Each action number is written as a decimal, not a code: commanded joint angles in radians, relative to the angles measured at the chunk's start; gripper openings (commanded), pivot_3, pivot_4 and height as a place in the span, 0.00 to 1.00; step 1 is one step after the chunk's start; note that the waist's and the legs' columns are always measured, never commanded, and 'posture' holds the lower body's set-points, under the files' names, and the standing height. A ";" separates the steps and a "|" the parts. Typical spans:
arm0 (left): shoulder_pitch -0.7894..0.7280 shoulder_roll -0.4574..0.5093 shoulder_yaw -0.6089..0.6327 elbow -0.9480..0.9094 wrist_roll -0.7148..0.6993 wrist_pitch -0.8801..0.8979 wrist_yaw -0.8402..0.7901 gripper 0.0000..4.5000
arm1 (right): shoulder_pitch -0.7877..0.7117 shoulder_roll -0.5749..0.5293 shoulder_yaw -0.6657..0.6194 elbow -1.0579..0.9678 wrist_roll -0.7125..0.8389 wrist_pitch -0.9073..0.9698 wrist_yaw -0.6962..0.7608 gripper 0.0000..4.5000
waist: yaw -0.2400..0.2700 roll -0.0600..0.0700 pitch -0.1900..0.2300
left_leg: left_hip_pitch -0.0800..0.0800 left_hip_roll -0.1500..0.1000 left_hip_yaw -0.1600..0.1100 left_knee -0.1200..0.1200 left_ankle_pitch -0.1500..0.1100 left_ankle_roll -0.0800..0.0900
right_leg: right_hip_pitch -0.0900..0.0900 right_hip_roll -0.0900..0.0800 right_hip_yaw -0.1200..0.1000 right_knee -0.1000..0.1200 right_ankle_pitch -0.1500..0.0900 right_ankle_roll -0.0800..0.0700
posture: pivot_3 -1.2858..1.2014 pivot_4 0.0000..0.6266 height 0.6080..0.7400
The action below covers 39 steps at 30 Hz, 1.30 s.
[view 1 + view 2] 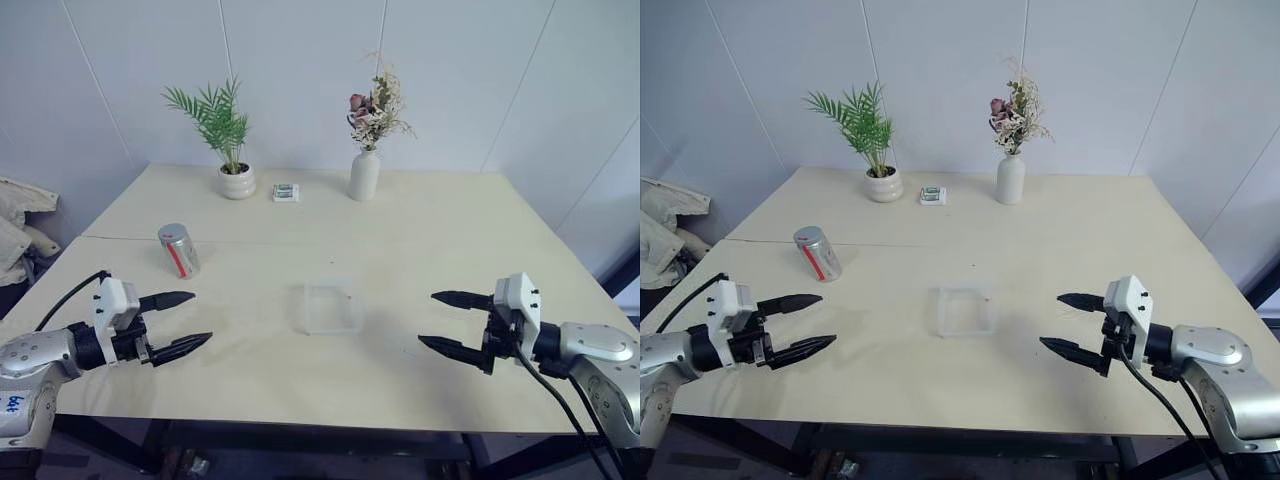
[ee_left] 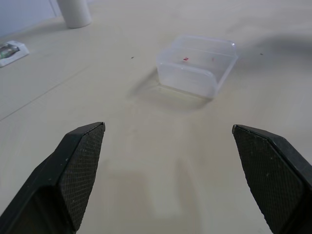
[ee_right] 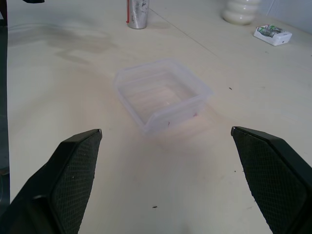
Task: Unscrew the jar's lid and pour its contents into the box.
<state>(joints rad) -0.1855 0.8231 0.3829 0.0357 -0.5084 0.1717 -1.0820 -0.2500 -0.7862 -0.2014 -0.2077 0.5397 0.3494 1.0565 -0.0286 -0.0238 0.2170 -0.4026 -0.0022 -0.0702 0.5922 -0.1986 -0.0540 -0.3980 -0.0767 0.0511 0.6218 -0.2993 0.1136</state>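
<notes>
The silvery jar (image 1: 178, 250) with a red-and-white label stands upright on the table's left half, its grey lid (image 1: 172, 232) on top. Its contents are hidden inside. The clear plastic box (image 1: 327, 308) sits at the table's middle, nearer the front edge, with no contents in it. My left gripper (image 1: 200, 317) hovers open in front of the jar, apart from it, pointing toward the box. My right gripper (image 1: 427, 318) hovers open on the box's right, pointing toward it. Neither holds anything. The right wrist view has the box (image 3: 163, 95) ahead of the open fingers and the jar (image 3: 138, 13) beyond.
At the table's back stand a white plant pot (image 1: 237, 181) with a green plant, a small patterned packet (image 1: 286, 192) and a white flower vase (image 1: 364, 175). Pale clothing (image 1: 20, 225) lies off the table's left side. White walls close the back.
</notes>
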 commanded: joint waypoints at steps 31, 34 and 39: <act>-0.569 -0.282 0.030 0.801 0.254 -0.349 0.731 0.99 | -0.613 0.459 0.259 0.387 -0.130 -0.220 0.001 1.00 | 0.001 -0.003 -0.002 | -0.007 0.000 0.002 0.003 0.000 0.000 | -0.010 0.004 0.003 0.004 0.013 0.014 | 0.52 0.24 1.00; -0.611 -0.272 0.017 0.874 0.255 -0.373 0.698 0.99 | -0.623 0.468 0.255 0.404 -0.136 -0.238 -0.002 1.00 | 0.000 -0.003 -0.002 | -0.007 0.000 0.003 0.003 0.000 0.000 | -0.010 0.003 0.003 0.004 0.013 0.014 | 0.52 0.24 1.00; -0.699 -0.253 0.004 1.012 0.270 -0.399 0.683 0.99 | -0.607 0.456 0.235 0.388 -0.132 -0.241 -0.019 1.00 | -0.001 -0.003 -0.002 | -0.007 0.000 0.003 0.004 0.000 -0.001 | -0.011 0.004 0.003 0.006 0.013 0.014 | 0.52 0.24 1.00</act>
<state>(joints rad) -0.8549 0.5360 0.3849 1.0350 -0.2448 -0.1981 -0.3930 -0.8511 -0.3251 0.0638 0.2164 0.3964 0.1280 1.0458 -0.0291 -0.0269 0.2154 -0.4095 -0.0025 -0.0672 0.5958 -0.1985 -0.0546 -0.4090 -0.0729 0.0542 0.6280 -0.2861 0.1279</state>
